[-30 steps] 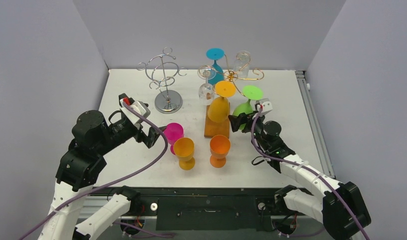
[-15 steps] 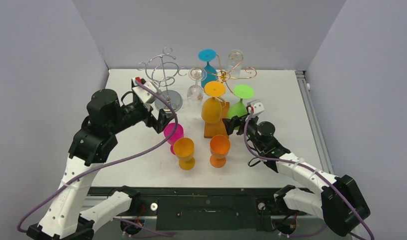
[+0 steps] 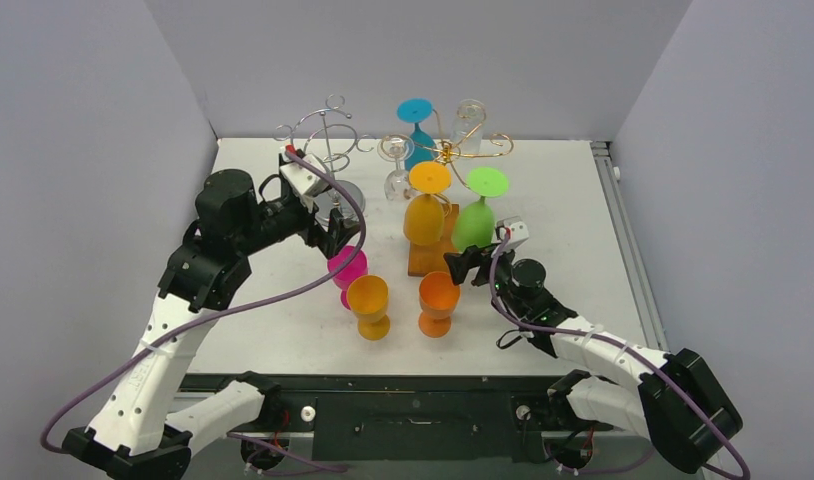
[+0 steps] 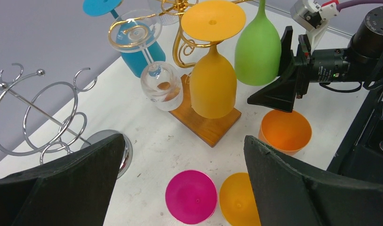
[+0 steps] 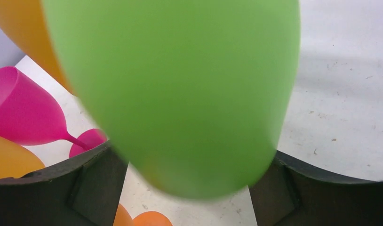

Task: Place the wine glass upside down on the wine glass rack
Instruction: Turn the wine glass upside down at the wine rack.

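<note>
Green glass (image 3: 474,222) hangs upside down on gold rack (image 3: 465,150), R gripper (image 3: 461,266) jaws apart just under it, so next pull R back w/o bumping; L gripper (image 3: 335,236) jaws apart, empty.

Green wine glass (image 3: 475,224) inverted, just beside inverted orange glass (image 3: 427,220)

The hanging yellow glass (image 3: 424,220) and upright orange cup (image 3: 439,293) crowd the green glass (image 3: 474,225); bare table (image 3: 573,200) lies right.
</note>
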